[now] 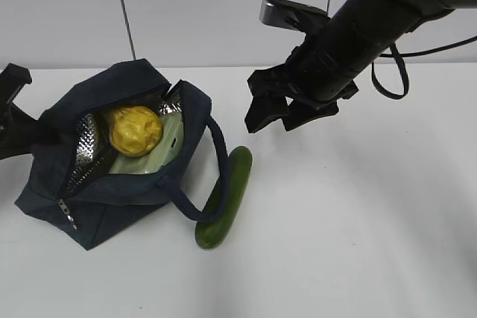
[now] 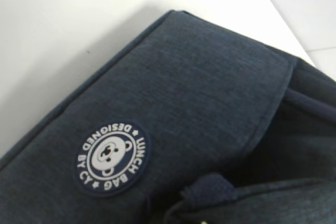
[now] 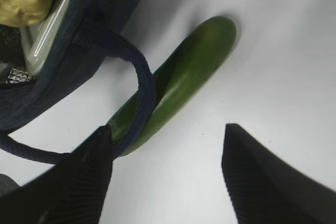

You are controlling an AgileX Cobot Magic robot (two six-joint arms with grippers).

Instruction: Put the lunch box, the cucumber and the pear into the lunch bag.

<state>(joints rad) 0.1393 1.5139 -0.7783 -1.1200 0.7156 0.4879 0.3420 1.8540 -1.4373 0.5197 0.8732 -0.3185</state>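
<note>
hanging above the cucumber (image 1: 226, 199), the right pincer (image 1: 287, 115) gapes, released; pear (image 1: 136, 130) on lunch box (image 1: 160, 156) inside lunch bag (image 1: 112, 199); left pincer clenched.

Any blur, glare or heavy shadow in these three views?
Exterior view: sharp, even light, soft shadow beside the cucumber. Left wrist view: very close to the lunch bag, slightly soft, though the bear patch is readable. Right wrist view: the right gripper fingers are dark and blurred; glare on the lunch box lid.
</note>
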